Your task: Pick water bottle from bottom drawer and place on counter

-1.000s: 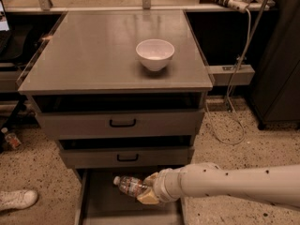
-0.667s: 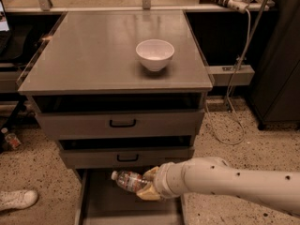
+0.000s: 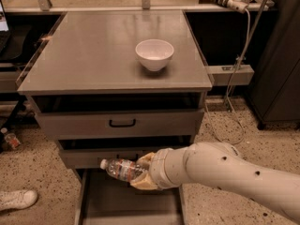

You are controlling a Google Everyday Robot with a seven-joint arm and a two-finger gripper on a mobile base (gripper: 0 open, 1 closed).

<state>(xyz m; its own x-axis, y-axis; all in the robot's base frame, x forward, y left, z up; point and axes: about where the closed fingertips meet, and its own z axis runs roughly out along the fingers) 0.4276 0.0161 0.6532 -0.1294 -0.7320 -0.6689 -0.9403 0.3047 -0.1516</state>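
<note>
The water bottle, clear with a white cap pointing left, lies on its side in the air above the open bottom drawer. My gripper is shut on its right end, with tan fingers above and below the bottle. The thick white arm comes in from the lower right. The bottle hangs in front of the middle drawer's face. The grey counter lies well above it, at the top of the cabinet.
A white bowl stands on the counter right of centre. Two shut drawers with black handles sit above the open one. A white shoe lies on the speckled floor at left. Cables hang at right.
The arm has lifted the bottle up out of the bottom drawer and a little to the left. It now hangs level with the middle drawer's face.
</note>
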